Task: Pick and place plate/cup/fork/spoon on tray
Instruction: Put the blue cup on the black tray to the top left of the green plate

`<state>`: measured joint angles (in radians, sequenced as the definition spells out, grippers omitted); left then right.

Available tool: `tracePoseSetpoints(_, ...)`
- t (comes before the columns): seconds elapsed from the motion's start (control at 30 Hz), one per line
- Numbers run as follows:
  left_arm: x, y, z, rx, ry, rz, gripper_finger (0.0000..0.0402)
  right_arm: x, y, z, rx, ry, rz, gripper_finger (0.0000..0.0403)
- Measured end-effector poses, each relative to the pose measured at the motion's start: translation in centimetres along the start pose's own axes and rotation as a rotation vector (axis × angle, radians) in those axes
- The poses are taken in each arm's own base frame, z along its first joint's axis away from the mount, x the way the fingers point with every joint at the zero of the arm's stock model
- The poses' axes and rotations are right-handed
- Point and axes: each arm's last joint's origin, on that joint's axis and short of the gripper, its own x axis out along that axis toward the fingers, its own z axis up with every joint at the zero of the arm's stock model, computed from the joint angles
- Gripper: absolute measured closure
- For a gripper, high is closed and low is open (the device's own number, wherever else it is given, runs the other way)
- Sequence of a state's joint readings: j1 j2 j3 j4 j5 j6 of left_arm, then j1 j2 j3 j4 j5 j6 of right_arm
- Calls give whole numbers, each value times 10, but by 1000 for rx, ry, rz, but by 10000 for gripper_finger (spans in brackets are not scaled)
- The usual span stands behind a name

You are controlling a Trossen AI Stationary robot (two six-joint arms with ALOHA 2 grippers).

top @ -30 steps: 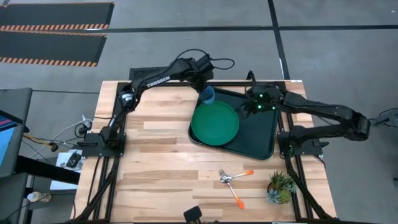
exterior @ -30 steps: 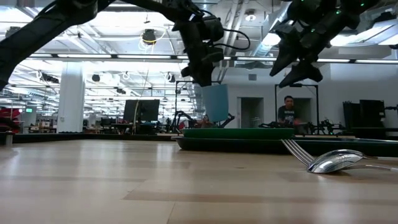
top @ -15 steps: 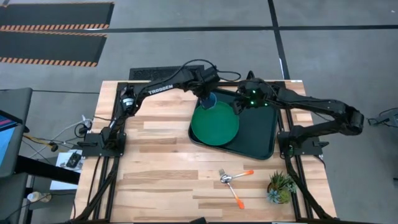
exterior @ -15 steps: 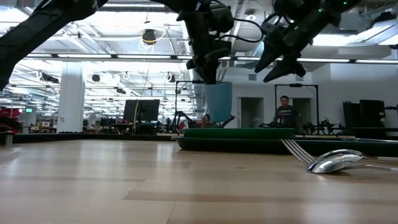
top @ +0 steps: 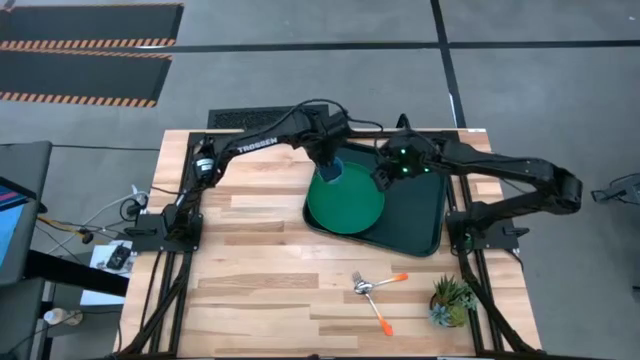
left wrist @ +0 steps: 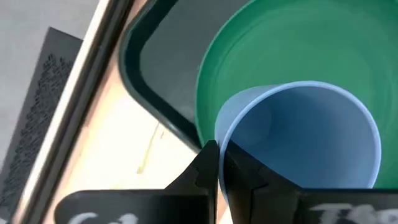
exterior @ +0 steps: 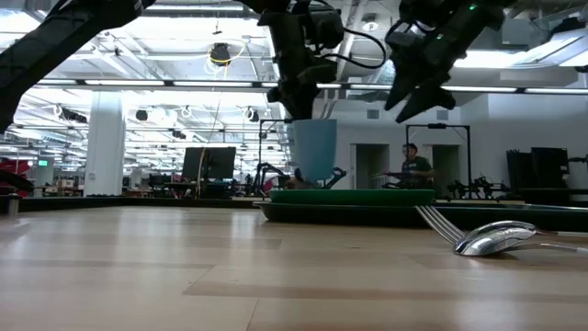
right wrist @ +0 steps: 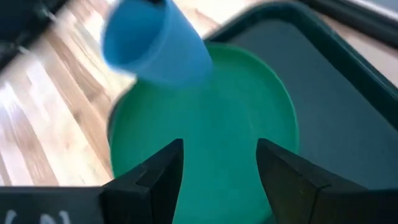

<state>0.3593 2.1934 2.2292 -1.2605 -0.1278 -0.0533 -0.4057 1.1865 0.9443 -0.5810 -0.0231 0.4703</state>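
Observation:
My left gripper (top: 329, 166) is shut on the blue cup (left wrist: 298, 143), over the far left part of the green plate (top: 346, 200). The plate lies in the dark tray (top: 415, 215). In the low view the cup (exterior: 312, 152) hangs just above the plate (exterior: 354, 195). My right gripper (right wrist: 217, 180) is open and empty, above the plate's far right part (top: 384, 176). The orange-handled fork (top: 381, 318) and spoon (top: 392, 280) lie on the wood near the front edge, their metal heads crossing. My left gripper pinches the cup's wall at the rim (left wrist: 217, 140), with one finger outside and one inside the cup. The fingers come from above, pointing down. The cup hangs below them, mouth up and slightly tilted, its base just above the plate.
A small potted plant (top: 450, 300) stands at the near right corner. The tray's right half (top: 420, 200) is bare. The wooden tabletop (top: 260, 250) lies left of and in front of the tray. A person (exterior: 413, 170) shows in the room beyond the table.
My left gripper has carried the cup from over the tray's far left corner toward the near edge, so that it is now over the plate. My right gripper has moved toward the table's left, from over the tray's far part toward the cup, and has stayed open.

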Motion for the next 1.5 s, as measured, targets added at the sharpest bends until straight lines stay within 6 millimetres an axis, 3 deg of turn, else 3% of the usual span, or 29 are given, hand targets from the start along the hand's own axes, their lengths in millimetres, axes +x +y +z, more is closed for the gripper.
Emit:
tracePoseSetpoints(0.17,-2,35,-10,-55,101,29,401,-18,-4,-7,8,24,-20,178)
tracePoseSetpoints(0.3,0,61,-15,-155,136,-20,401,-21,-4,-7,35,1,-31,178)
tracePoseSetpoints(0.43,-20,57,-18,-163,108,-119,401,-19,-1,-12,16,43,-34,178)
tracePoseSetpoints(0.53,-53,35,-26,-96,87,-143,401,-25,2,-20,-6,85,-34,178)
tracePoseSetpoints(0.7,-100,-17,-41,20,8,-121,401,-41,6,-37,-16,163,-38,178)
tracePoseSetpoints(0.83,-112,-62,-50,51,-12,-129,401,-46,18,-45,-38,168,10,178)
tracePoseSetpoints(0.97,-111,-103,-57,38,-33,-106,401,-46,31,-53,-97,197,51,178)
tracePoseSetpoints(1.13,-99,-140,-63,-39,-24,-80,401,-47,47,-67,-150,244,97,178)
tracePoseSetpoints(1.33,-74,-181,-72,-15,30,-75,401,-53,65,-87,-139,286,126,178)
tracePoseSetpoints(1.5,-47,-204,-73,18,54,-62,401,-62,78,-107,-132,252,87,178)
